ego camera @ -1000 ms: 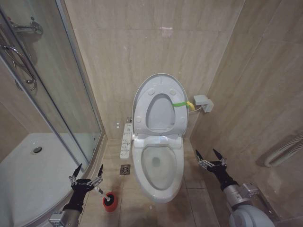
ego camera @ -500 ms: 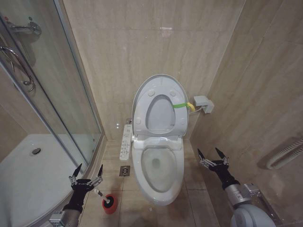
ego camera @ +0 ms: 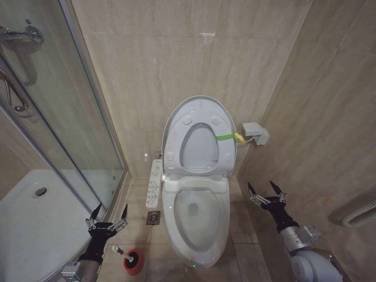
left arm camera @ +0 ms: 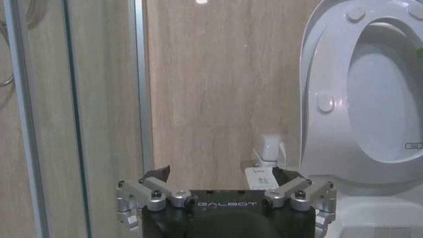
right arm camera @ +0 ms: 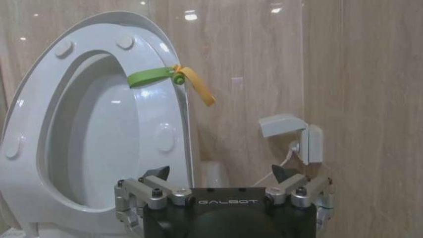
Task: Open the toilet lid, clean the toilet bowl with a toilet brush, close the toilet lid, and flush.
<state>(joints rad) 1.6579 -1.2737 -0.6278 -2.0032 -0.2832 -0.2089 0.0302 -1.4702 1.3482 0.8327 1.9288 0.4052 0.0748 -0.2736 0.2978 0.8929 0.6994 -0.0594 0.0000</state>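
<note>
Lid (ego camera: 200, 132) stands raised with the seat against the wall behind the bowl (ego camera: 194, 218), so we judge the opening step complete and brushing next. The brush (ego camera: 124, 255) sits in its red holder (ego camera: 133, 262) on the floor left of the bowl. Our left gripper (ego camera: 107, 214) hovers well above the floor, left of the brush, fingers apart and empty; our right gripper (ego camera: 266, 192) hangs right of the bowl, fingers likewise apart. The next move is for the right gripper, while the left stays where it is. The brush head is hidden inside the holder.
</note>
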